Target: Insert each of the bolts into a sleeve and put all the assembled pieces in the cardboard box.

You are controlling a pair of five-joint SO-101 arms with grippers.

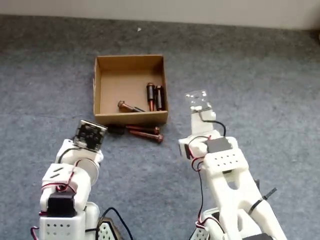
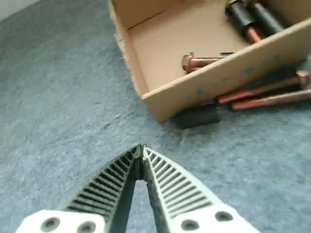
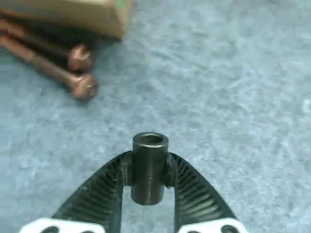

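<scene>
The cardboard box (image 1: 98,89) holds two bolts fitted into black sleeves (image 1: 154,96) and one more bolt (image 1: 128,106). Against its front wall on the carpet lie two bare copper bolts (image 1: 145,133) and a loose black sleeve (image 1: 116,130). My right gripper (image 3: 148,167) is shut on a black sleeve (image 3: 150,144), held upright with its bore open, to the right of the bolt heads (image 3: 81,72). My left gripper (image 2: 141,151) is shut with nothing in it, above the carpet short of the box's front left corner (image 2: 154,104) and the loose sleeve (image 2: 197,116).
Grey carpet covers the whole table. The left arm (image 1: 65,185) stands at the front left, the right arm (image 1: 227,175) at the front right. Open carpet lies right of the box and behind it.
</scene>
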